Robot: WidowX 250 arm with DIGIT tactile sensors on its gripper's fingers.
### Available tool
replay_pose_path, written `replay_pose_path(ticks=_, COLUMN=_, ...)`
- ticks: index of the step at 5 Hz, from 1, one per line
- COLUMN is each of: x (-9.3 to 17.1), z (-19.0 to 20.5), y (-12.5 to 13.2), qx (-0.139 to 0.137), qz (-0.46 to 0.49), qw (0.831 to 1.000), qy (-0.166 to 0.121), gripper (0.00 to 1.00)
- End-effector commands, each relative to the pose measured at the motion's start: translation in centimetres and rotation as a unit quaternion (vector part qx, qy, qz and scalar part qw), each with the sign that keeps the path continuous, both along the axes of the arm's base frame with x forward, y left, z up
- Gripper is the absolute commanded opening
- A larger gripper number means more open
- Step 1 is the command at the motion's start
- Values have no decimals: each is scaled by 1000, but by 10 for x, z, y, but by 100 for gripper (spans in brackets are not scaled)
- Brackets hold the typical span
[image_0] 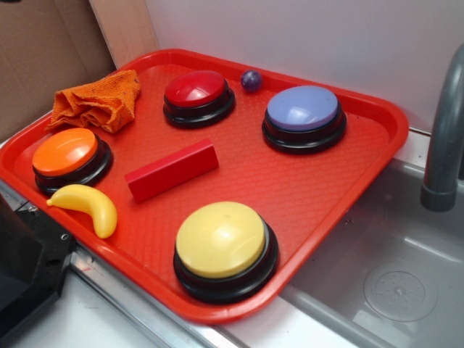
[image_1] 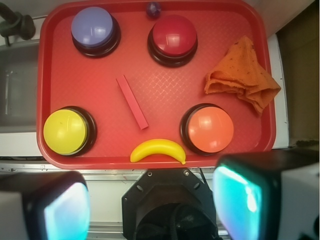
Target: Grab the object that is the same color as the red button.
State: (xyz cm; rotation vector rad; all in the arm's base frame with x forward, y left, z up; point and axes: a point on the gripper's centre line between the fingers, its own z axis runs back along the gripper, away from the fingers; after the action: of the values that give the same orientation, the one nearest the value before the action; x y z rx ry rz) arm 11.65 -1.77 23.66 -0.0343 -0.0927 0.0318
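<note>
The red bar-shaped block (image_0: 172,170) lies flat near the middle of the red tray (image_0: 312,185), between the buttons. In the wrist view the block (image_1: 132,102) lies on a diagonal on the tray (image_1: 165,80). The red button (image_0: 196,90), a glossy red dome on a black base, stands at the tray's far side and also shows in the wrist view (image_1: 173,36). My gripper (image_1: 152,200) is high above and short of the tray's near edge. It is open and empty, with its fingers (image_1: 67,212) far apart. The gripper is out of the exterior view.
On the tray stand an orange button (image_0: 67,152), a yellow button (image_0: 221,241) and a blue-purple button (image_0: 303,109). A yellow banana (image_0: 90,205), an orange cloth (image_0: 98,101) and a small purple ball (image_0: 251,80) lie there too. A sink (image_0: 384,275) with a grey faucet (image_0: 446,130) is on the right.
</note>
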Motion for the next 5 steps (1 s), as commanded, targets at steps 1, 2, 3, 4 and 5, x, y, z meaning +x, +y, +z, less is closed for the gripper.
replay_pose_path(ticks=1, x=0, z=0, y=0, qx=0, qz=0, qw=1000, qy=0, gripper=100)
replay_pose_path(ticks=2, x=14, z=-20, y=-9, qx=-6, qz=-33, qw=999, qy=-20, gripper=100)
replay_pose_path(ticks=3, x=30, z=-43, y=-23, qx=8, qz=-71, qw=996, qy=-43, gripper=100)
replay_pose_path(ticks=4, x=43, z=-65, y=-29, qx=24, qz=-84, qw=995, qy=-55, gripper=100)
replay_pose_path(ticks=5, x=59, z=-105, y=-35, qx=32, qz=-79, qw=995, qy=-42, gripper=100)
